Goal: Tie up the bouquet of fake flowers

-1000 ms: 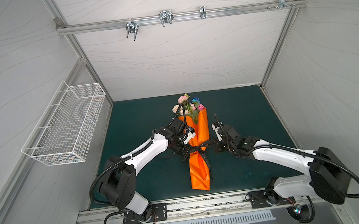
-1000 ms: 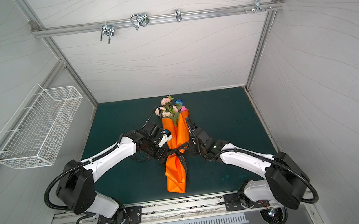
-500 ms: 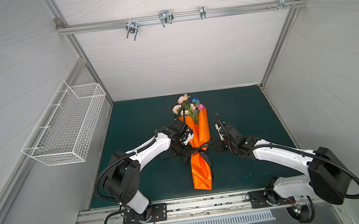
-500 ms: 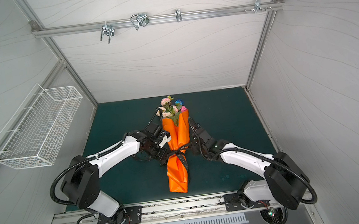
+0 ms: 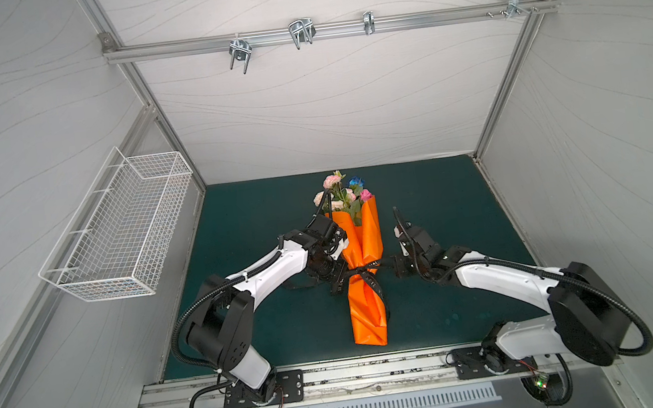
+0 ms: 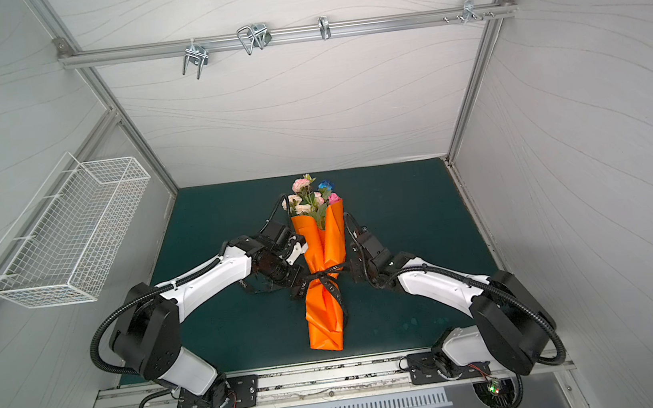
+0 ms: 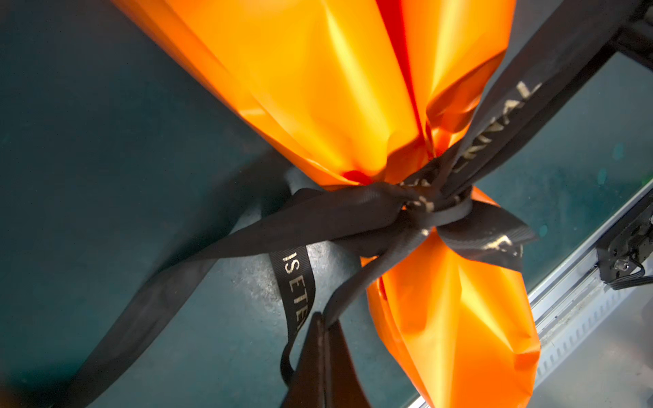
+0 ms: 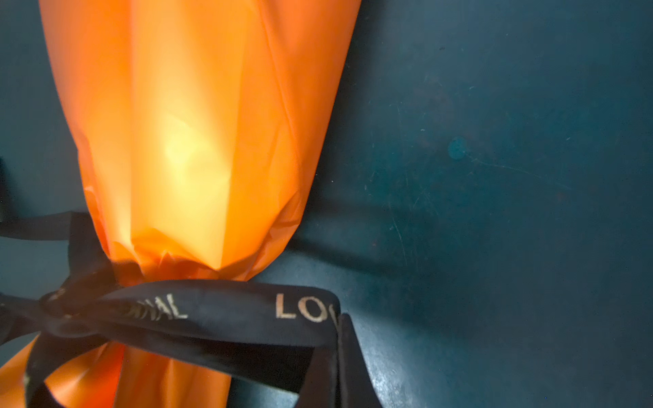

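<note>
While left claw (image 7: 323,319), right claw (image 8: 339,319) pinch ribbon (image 7: 318,219), bouquet (image 5: 342,195) lies knotted.

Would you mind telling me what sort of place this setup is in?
Most likely an enclosed robot test cell, not a flower shop: white panel walls on an aluminium frame, two arms bolted to a front rail, and a green mat under the bouquet of fake flowers.

Lab test cell: white panel walls (image 5: 326,108), alu rail (image 5: 338,30), wire basket (image 5: 119,237), green mat (image 5: 260,221).

One bouquet (image 5: 341,195), one orange wrapper (image 5: 366,313), one black ribbon (image 5: 368,282), one basket (image 5: 120,241), two arms (image 5: 277,266).
</note>
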Controlling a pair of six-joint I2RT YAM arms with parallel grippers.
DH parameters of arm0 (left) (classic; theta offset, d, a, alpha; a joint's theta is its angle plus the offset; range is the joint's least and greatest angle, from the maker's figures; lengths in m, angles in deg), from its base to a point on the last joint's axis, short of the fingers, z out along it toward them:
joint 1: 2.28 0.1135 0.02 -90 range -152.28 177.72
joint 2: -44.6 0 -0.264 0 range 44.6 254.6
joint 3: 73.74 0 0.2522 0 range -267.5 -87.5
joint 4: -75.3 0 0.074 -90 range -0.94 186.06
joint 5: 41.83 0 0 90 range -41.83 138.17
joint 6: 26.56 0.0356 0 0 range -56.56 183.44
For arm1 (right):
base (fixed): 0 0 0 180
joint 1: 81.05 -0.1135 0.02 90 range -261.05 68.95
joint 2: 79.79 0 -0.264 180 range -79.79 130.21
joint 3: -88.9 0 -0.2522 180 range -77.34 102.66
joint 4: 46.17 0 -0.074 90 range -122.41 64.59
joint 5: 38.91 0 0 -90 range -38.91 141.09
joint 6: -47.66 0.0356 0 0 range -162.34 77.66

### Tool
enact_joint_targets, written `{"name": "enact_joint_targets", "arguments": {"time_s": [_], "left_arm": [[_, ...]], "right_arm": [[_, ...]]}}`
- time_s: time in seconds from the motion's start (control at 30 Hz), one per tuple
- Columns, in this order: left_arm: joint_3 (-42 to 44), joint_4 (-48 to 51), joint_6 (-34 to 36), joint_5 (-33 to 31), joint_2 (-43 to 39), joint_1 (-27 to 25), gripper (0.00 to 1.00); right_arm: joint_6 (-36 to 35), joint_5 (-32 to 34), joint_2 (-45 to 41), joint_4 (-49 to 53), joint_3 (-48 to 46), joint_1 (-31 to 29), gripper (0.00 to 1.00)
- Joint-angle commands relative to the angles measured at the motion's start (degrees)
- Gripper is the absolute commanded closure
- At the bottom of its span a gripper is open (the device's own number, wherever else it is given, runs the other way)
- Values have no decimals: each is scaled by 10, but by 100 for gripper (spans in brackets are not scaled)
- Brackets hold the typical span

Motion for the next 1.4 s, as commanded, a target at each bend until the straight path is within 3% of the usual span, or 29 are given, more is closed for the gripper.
{"name": "enact_joint_targets", "arguments": {"time_s": [0.0, 0.6, 1.37], "left_arm": [[-11, -1, -4, -14, 2, 3, 100], [2, -13, -12, -35, -1, 11, 100], [33, -48, -36, -36, 13, 54, 100]], "right_arm": [[16, 6, 6, 8, -12, 8, 100], [40, -16, 11, -10, -42, 50, 100], [42, -14, 79, 0, 7, 72, 100]]}}
